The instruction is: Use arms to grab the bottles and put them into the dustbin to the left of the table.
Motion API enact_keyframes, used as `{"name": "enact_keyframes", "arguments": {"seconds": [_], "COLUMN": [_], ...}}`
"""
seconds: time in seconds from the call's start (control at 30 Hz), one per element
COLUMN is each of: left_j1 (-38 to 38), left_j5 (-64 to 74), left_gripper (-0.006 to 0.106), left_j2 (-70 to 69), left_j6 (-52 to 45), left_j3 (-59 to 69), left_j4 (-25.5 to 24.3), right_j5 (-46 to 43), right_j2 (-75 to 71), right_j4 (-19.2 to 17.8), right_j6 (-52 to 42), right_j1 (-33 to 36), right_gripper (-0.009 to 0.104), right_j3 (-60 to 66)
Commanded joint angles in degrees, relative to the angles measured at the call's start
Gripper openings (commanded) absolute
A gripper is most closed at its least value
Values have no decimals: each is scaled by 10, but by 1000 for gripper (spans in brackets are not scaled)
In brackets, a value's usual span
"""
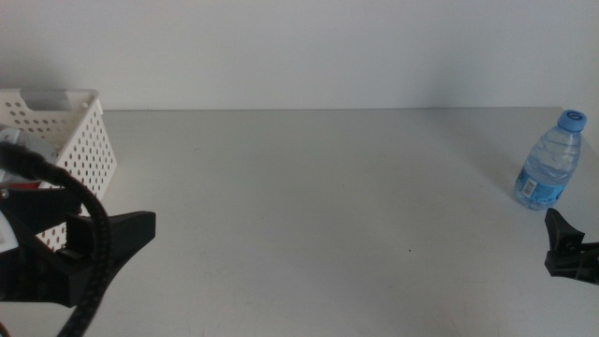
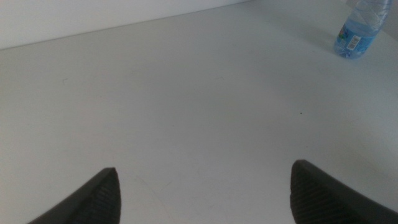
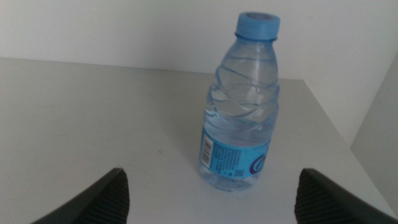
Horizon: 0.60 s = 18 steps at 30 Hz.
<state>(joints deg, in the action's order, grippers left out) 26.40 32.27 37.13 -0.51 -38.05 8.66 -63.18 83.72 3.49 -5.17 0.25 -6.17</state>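
A small water bottle (image 3: 241, 102) with a blue cap stands upright near the table's (image 1: 309, 206) far right corner, clear-walled and looking empty or nearly so. It is judged light and thin-skinned, likely to dent under a hard squeeze and to tip at a nudge. Its ribbed upper body is slick; the band around the blue label looks the firmer place to grip.

The right gripper (image 3: 211, 194) faces the bottle from the near side, jaws spread wide, the bottle framed between them but not yet touched.

The left gripper (image 2: 205, 193) hangs at the table's left, jaws also wide and holding nothing, just in front of the dustbin (image 1: 89, 140).

That white perforated dustbin sits at the left edge; something pale shows above its rim, but its contents cannot be made out. Only 1 bottle remains visible on the table.
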Motion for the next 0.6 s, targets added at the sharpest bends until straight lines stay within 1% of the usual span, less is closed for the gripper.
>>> {"name": "enact_keyframes", "arguments": {"seconds": [0.0, 0.07, 0.27, 0.5, 0.57], "left_j1": [4, 4, 4, 4, 4], "left_j5": [-41, -41, -41, -41, -41], "left_gripper": [94, 94, 94, 94, 94], "left_j2": [0, 0, 0, 0, 0], "left_j6": [5, 5, 5, 5, 5], "left_j3": [-16, -16, -16, -16, -16], "left_j4": [4, 4, 4, 4, 4], "right_j5": [-103, -127, -133, -125, -109], "right_j2": [45, 87, 172, 185, 185], "right_j4": [27, 35, 24, 26, 28], "right_j6": [-1, 1, 22, 11, 11], "right_j1": [-4, -4, -4, -4, -4], "right_gripper": [69, 69, 69, 69, 69], "right_j3": [-27, -44, -101, -176, -197]}}
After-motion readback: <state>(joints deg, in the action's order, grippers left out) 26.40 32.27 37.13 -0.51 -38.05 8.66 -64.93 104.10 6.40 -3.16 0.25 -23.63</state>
